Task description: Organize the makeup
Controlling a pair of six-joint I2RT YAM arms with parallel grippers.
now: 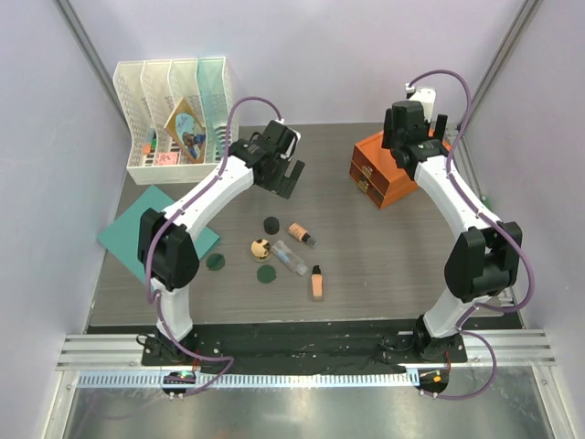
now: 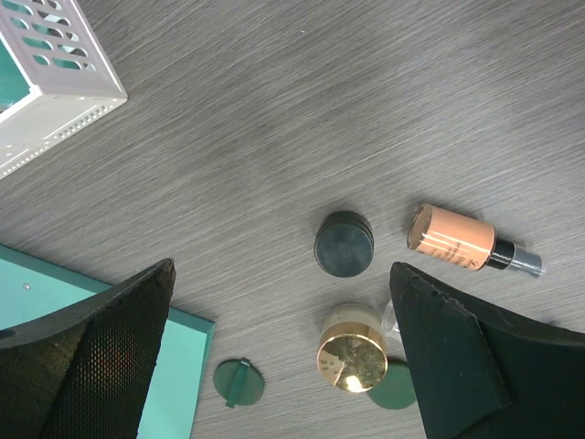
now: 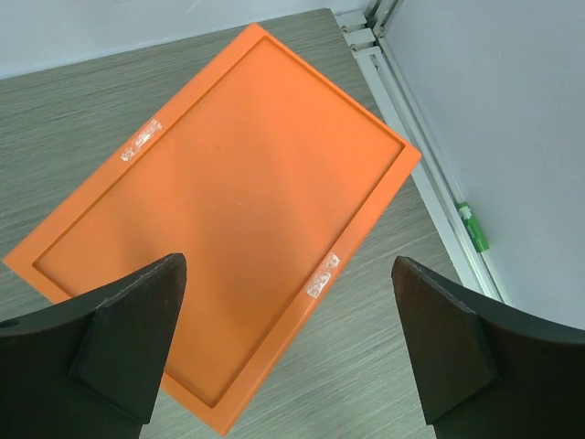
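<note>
The makeup lies loose mid-table: black jar [image 1: 271, 224], peach bottle with black cap [image 1: 301, 233], tan round compact [image 1: 260, 248], clear tube [image 1: 289, 259], orange stick [image 1: 316, 283] and two dark-green discs [image 1: 216, 262] [image 1: 266, 273]. My left gripper [image 1: 291, 176] hangs open and empty above and behind them. Its wrist view shows the jar [image 2: 344, 243], bottle [image 2: 454, 239], compact [image 2: 352, 358] and both discs [image 2: 239, 381] [image 2: 395, 389] between and below the open gripper [image 2: 281, 302]. My right gripper [image 1: 413, 137] is open and empty above the orange drawer box [image 3: 228, 210].
A white slotted organizer [image 1: 174, 110] with cards stands at the back left. A teal flat sheet [image 1: 137, 229] lies at the left edge, also in the left wrist view [image 2: 55, 302]. The orange drawer box [image 1: 384, 174] sits at the back right near the side rail [image 3: 430, 174].
</note>
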